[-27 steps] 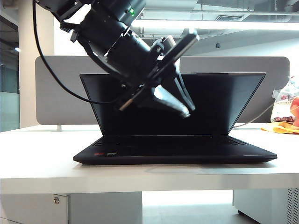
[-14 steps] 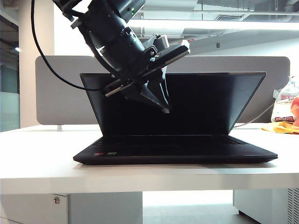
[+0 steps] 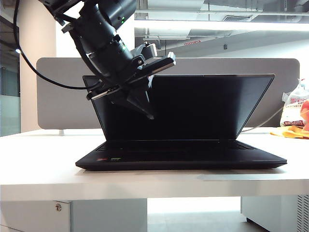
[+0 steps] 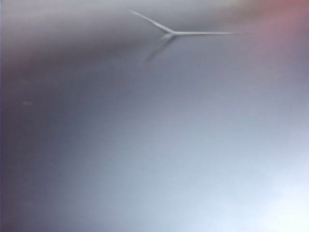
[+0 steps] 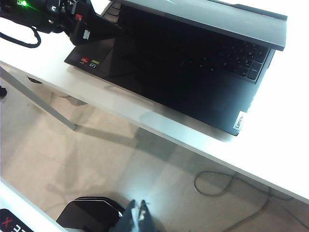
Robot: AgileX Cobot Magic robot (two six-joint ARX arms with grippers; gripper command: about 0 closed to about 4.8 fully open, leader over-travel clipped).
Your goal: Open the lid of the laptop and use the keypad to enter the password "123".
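Exterior view showed the laptop (image 3: 178,157) sitting near the front edge of the white tabletop (image 3: 43,169), its lid (image 3: 193,106) only partly raised, still short of upright and the dark screen facing the camera. Over the last second the left pincer (image 3: 150,116) had swung leftwards across the screen, from near the middle to the left part of the panel, and its fingers had drawn together into a single point. I took that to mean the opening step was not finished and the arm was lining up a closed tip to push the lid further open. The tip hung in front of the screen, clear above the keypad (image 3: 169,145), touching nothing and holding nothing that I could see. The left wrist view gave only a grey blur with a thin forked line, so it added nothing to that.

The right pincer (image 5: 137,212) waited well apart from the laptop, out over the floor beyond the tabletop's edge, its fingers pressed together and empty. From there the keypad was visible under the tilted lid, with the red and green stickers (image 5: 89,62) on the palm rest. No key had been pressed yet, as far as I could judge.
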